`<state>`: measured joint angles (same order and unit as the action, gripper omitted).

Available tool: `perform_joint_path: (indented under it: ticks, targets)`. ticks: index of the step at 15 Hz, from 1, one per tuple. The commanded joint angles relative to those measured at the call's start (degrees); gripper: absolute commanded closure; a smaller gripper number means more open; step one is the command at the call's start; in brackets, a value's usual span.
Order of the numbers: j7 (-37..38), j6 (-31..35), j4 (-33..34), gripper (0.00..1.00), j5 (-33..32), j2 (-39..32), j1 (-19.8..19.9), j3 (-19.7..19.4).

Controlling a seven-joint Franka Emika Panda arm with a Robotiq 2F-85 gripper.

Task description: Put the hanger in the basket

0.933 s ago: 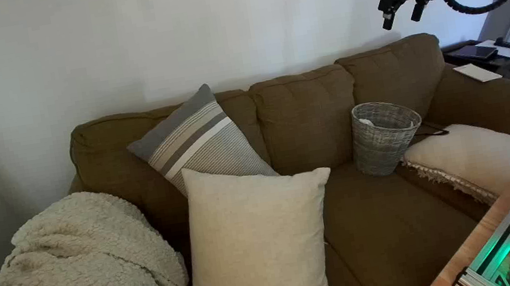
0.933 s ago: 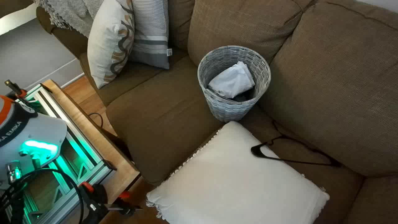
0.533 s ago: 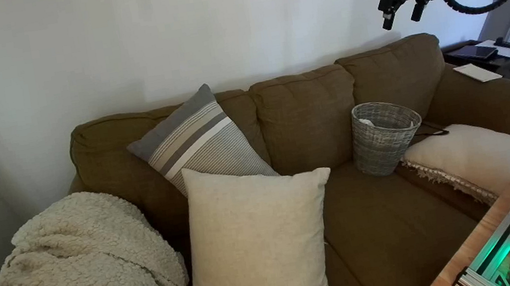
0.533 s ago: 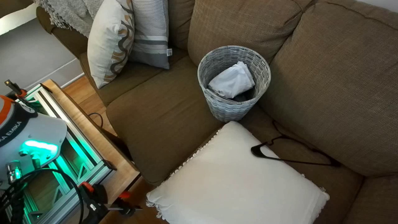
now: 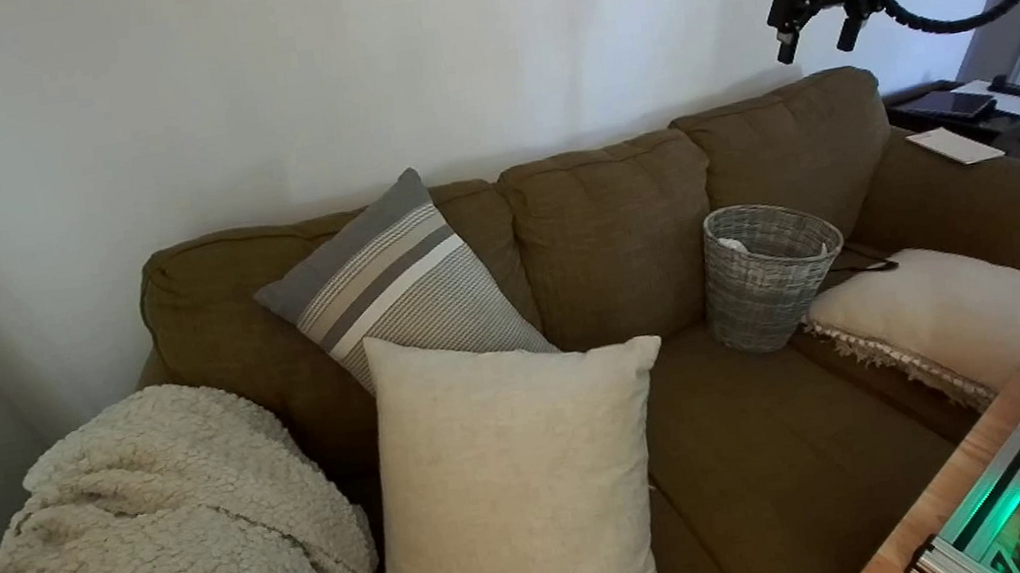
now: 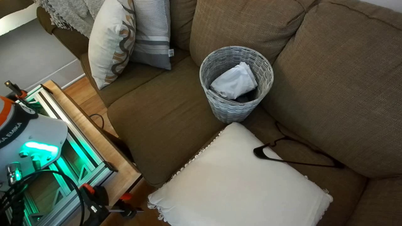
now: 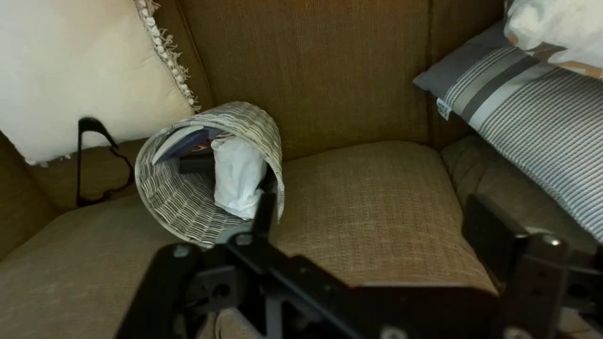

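Overlapping a cream, fringed cushion [image 6: 238,185], the thin black hanger [image 6: 304,163] lies partly on the brown woven sofa [image 6: 166,116], near the round, tapering grey wicker basket [image 6: 230,110]. Above, the angular black gripper [image 5: 816,50] hangs with its fingers [image 7: 492,235] apart.

Rough woven basket [image 6: 233,110], matt cloth sofa [image 6: 169,125], smooth plastic-looking hanger [image 6: 300,163], nubbly blanket [image 5: 193,536]
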<state>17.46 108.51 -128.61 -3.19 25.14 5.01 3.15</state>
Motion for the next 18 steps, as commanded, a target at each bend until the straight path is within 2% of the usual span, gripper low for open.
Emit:
perform_joint_path:
  ticks: [1, 8, 13, 14, 16, 18]
  targets:
    - [-1.9, 0.4, 1.9, 0.00, 1.2, -6.0, 2.5, -5.2]
    - [-10.1, -0.3, 7.6, 0.00, -1.1, -21.7, 9.1, -15.8]
    - [-13.4, -4.2, 19.7, 0.00, 1.4, -36.7, 14.6, -22.3]
    - [-12.1, -0.7, 13.0, 0.00, -0.3, -30.2, 13.2, -21.2]
    - [-12.7, -0.9, 14.7, 0.00, -0.2, -32.7, 14.0, -21.7]
    - [-12.6, -0.9, 14.7, 0.00, -0.2, -32.3, 13.5, -21.3]
